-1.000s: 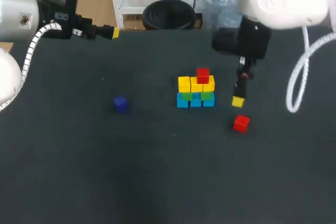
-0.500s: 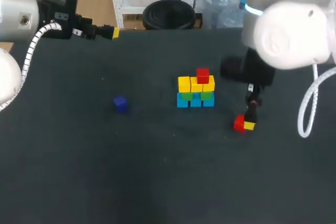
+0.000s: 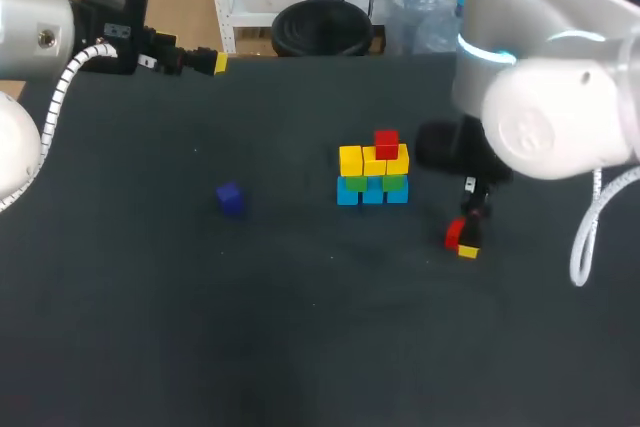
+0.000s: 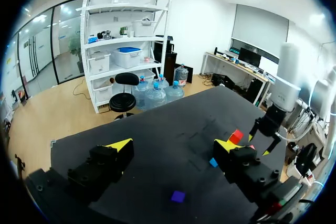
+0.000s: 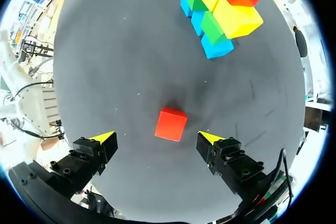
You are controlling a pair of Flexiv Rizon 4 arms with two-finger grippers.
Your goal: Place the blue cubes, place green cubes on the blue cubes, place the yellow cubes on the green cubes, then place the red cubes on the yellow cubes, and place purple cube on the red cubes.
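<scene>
Hovering over the loose red cube (image 5: 171,124), the right gripper (image 5: 156,137) has its fingers spread, the cube between them untouched, right of the stack (image 3: 373,172) near the tabletop's (image 3: 300,327) middle. Picking the second red looks the step in hand; next it should lower, close, lift.
</scene>
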